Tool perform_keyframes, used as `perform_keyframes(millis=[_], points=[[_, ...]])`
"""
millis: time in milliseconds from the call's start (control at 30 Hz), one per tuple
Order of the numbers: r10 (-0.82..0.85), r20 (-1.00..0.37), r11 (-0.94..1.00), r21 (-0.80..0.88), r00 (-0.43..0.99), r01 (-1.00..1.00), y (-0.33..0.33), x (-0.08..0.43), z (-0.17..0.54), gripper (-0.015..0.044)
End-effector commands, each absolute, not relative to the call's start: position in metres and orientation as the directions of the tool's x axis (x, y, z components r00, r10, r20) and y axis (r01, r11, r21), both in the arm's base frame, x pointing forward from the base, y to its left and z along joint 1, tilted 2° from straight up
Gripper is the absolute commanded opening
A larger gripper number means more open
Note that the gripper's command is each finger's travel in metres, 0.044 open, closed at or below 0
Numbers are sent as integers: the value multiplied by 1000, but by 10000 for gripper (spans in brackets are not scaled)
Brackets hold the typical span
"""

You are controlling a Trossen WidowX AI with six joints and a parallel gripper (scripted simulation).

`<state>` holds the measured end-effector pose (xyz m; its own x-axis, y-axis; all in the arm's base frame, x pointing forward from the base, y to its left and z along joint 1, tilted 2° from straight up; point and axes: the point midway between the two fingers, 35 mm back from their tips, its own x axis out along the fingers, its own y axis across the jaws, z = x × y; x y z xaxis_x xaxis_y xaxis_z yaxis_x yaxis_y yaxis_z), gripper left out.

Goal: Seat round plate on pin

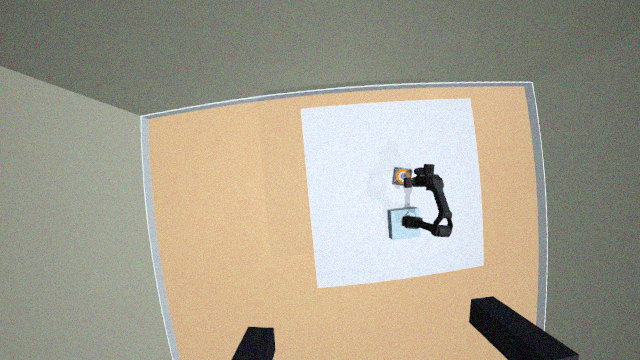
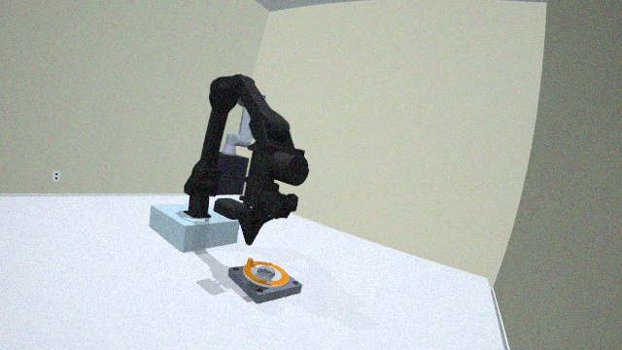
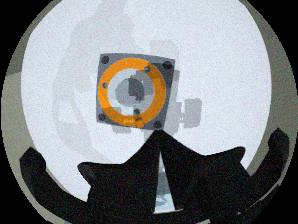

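Observation:
The round plate with an orange ring (image 1: 397, 176) (image 2: 283, 278) (image 3: 103, 98) sits around the grey post (image 2: 265, 272) (image 3: 128, 91) on the dark grey base (image 2: 278, 292) (image 3: 169, 78). It looks slightly tilted in the exterior view. Its orange tab (image 2: 250, 262) (image 3: 139, 123) is on the side facing the arm's mount. The wrist view shows small round spots on the plate; which is the tab's hole or the pin I cannot tell. My gripper (image 2: 249, 243) (image 3: 158, 134) is shut and empty, with its tips above the base's tab side, clear of the plate.
The arm's pale blue mount block (image 1: 396, 228) (image 2: 211, 236) stands behind the base on a white mat (image 1: 350, 240). Bolt-like dark spots mark the base's corners. A grey arm-like object on a dark box (image 2: 233, 176) stands beyond the robot in the exterior view.

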<state>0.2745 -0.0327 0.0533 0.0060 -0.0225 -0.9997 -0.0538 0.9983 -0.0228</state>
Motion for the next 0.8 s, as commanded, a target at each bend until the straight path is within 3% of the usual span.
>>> perform_keyframes(millis=[0, 767], points=[[-2, -1000, 997, -1, -13, -71, -34, 270, 50, 0], [-1, -1000, 997, 0, -14, -71, -23, 262, 2, 0]])
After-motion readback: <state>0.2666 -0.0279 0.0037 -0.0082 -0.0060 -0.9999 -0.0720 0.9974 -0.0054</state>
